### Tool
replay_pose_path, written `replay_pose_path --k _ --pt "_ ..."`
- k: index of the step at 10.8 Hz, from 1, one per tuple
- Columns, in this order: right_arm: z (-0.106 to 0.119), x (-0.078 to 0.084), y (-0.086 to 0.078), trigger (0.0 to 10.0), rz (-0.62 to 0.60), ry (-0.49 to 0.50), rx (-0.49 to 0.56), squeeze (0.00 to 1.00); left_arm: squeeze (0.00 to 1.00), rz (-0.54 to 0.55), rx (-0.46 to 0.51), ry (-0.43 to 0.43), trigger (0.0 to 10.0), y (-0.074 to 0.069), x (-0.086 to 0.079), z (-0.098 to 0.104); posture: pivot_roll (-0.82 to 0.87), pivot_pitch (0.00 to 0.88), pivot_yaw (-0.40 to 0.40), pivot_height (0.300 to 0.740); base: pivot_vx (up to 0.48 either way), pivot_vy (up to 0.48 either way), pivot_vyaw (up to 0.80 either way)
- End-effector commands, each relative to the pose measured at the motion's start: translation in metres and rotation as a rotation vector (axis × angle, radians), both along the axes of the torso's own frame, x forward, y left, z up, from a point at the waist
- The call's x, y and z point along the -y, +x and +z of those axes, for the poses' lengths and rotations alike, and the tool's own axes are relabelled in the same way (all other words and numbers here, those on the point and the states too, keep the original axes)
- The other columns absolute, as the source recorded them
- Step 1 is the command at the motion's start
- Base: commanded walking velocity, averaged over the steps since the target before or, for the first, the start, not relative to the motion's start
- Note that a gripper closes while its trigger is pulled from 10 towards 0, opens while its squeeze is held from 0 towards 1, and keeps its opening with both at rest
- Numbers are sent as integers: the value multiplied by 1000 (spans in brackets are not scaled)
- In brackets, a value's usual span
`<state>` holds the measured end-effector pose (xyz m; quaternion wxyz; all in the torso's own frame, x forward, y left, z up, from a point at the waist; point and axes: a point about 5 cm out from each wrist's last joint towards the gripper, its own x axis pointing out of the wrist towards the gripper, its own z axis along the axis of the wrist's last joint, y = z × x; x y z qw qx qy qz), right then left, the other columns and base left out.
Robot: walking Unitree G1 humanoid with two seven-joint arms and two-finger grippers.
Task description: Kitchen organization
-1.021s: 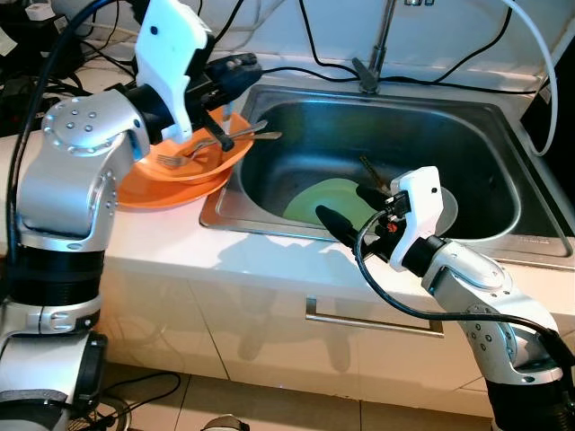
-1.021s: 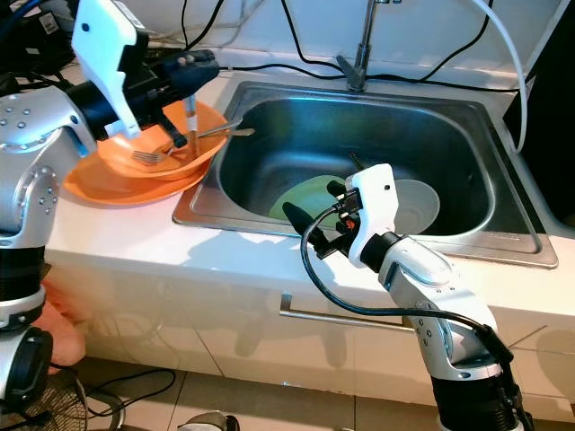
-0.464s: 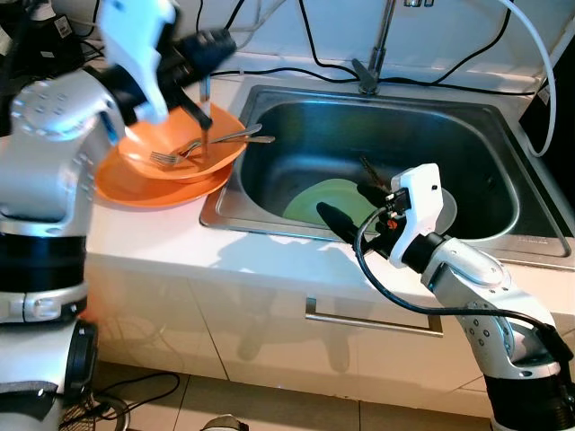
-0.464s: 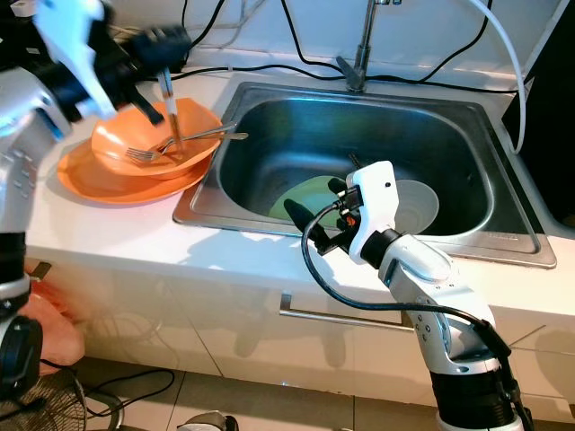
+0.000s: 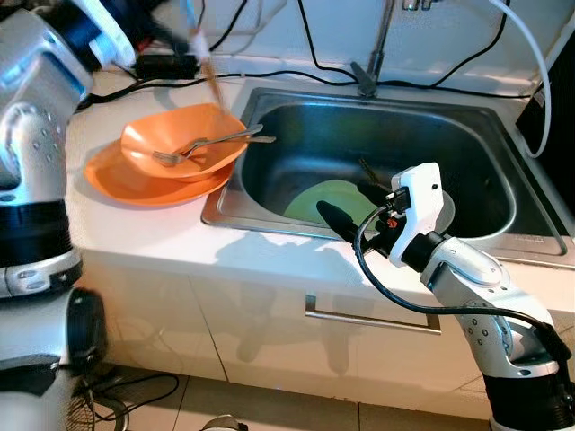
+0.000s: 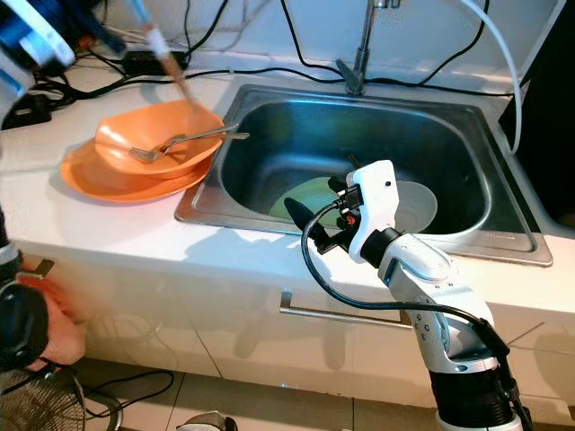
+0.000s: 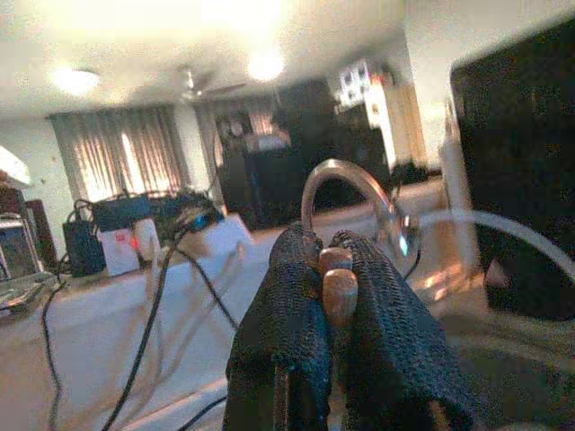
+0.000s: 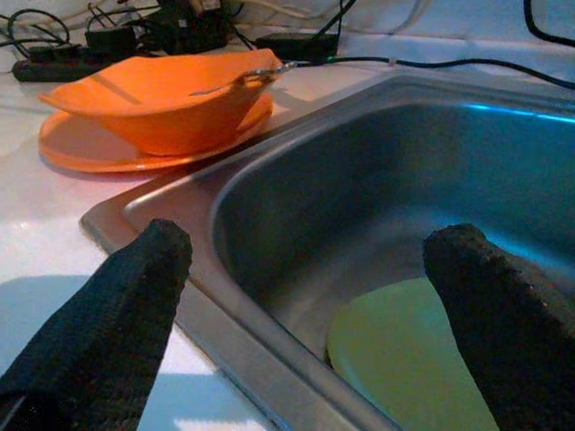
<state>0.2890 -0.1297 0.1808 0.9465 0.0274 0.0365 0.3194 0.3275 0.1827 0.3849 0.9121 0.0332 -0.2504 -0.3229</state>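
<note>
Chopsticks [image 7: 336, 285] were clamped between our left gripper's [image 7: 328, 269] fingers, raised above the counter [image 5: 135, 233] behind the orange bowl [image 5: 180, 148], which held a fork [image 5: 211, 144]. Our right gripper [image 8: 305, 305] hung wide open over the sink [image 5: 377, 144], near the green plate [image 5: 328, 199].

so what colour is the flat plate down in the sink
Pale green round plate, clearest in the left eye view.

An orange bowl [image 5: 184, 148] sits on an orange plate [image 5: 126, 182], holding silver forks [image 5: 211, 144]. The surface [image 5: 153, 238] is white, the sink [image 5: 467, 135] steel grey, with a pale green plate [image 5: 328, 199] inside. The left claw [image 7: 328, 296] has black textured fingers around a brownish stick, blurred. The right claw [image 8: 305, 332] is black.
</note>
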Motion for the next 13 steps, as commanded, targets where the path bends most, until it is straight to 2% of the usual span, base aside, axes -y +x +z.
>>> replay_pose_path --k 1,2,3,4,5,6,7,8,9,10,11,13 --pt "3 0 1 10000 2 -12 24 373 0 -13 1 -73 0 0 0 6 94 6 -19 740 0 0 0" --pt "6 2 4 10000 -10 -5 28 373 0 -12 0 -214 0 6 -4 15 97 6 -13 740 0 0 0" --pt "6 4 6 10000 -14 -8 28 369 0 1 -7 -309 0 11 -6 18 94 28 -6 740 0 0 0" --pt "4 7 8 10000 -55 2 27 216 0 43 -46 -464 2863 22 -6 7 87 22 4 740 0 0 0" --pt "7 8 10 10000 -101 45 34 0 0 32 -129 -592 1569 28 9 -16 84 16 7 740 0 0 0" --pt "7 8 11 10000 -111 52 33 0 0 9 -160 -629 0 30 15 -22 85 17 7 740 0 0 0" --pt "10 6 14 10000 -120 77 38 0 0 -75 -261 -751 0 35 34 -37 89 16 6 740 0 0 0" --pt "13 5 17 10000 -142 128 37 0 0 -178 -356 -927 0 39 49 -49 89 11 6 740 0 0 0" --pt "16 6 20 10000 -179 197 25 0 0 -203 -415 -1055 0 42 56 -61 85 9 8 740 0 0 0" --pt "21 7 23 10000 -209 280 13 0 0 -247 -464 -1126 0 42 64 -68 84 7 9 740 0 0 0" --pt "26 8 26 10000 -231 369 5 0 0 -239 -505 -1136 0 45 70 -80 83 7 10 740 0 0 0" --pt "39 10 31 10000 -260 523 2 0 0 -209 -637 -1236 0 52 75 -110 79 7 16 740 0 0 0"
